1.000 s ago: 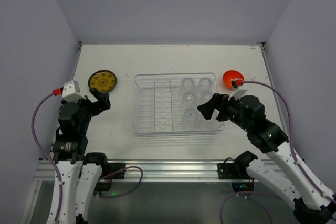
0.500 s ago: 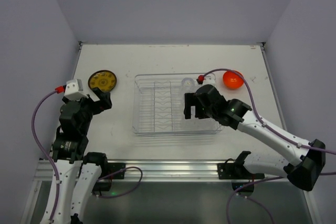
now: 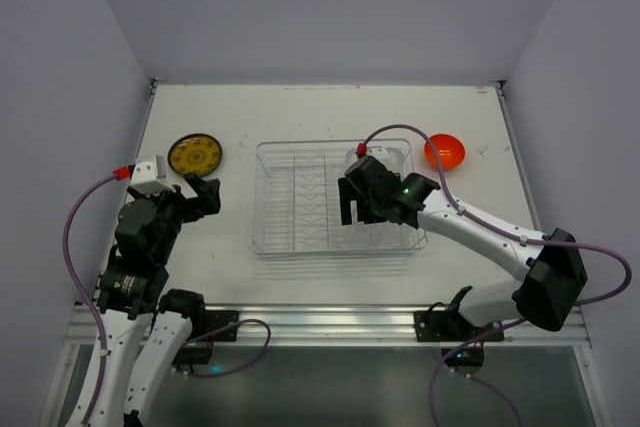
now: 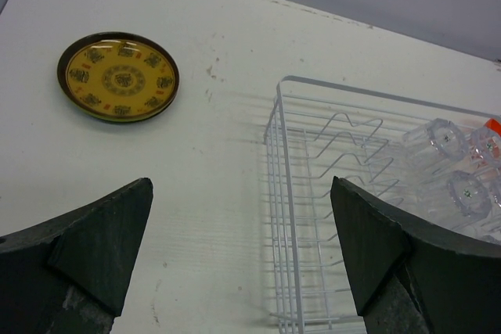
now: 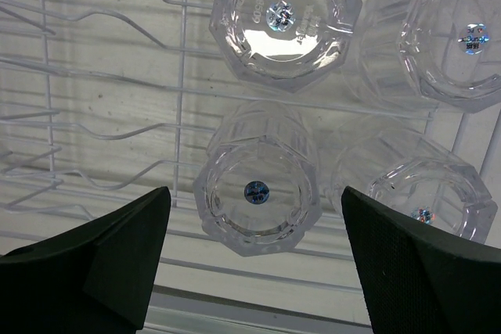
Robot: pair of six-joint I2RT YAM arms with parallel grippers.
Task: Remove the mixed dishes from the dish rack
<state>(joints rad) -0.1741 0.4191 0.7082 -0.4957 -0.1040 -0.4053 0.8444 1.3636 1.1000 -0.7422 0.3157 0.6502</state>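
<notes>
Light even and diffuse, from above. Table [image 3: 300,112] bright, near white; shadows beside the rack [image 3: 300,197] soft and faint. Sharp glints on the glass cups [image 5: 286,9], right wrist view. Fingers [image 4: 94,248] dark, slightly soft-focused at the frame edge. No motion blur.

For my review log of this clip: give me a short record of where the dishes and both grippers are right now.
Plate: on the table, left of the rack
Bowl: on the table, right of the rack
Cups: in the rack's right half; four visible in the right wrist view
Left gripper: open, empty, over the table near the plate
Right gripper: open, over the rack, fingers either side of one cup
Left to unload: the cups
</notes>
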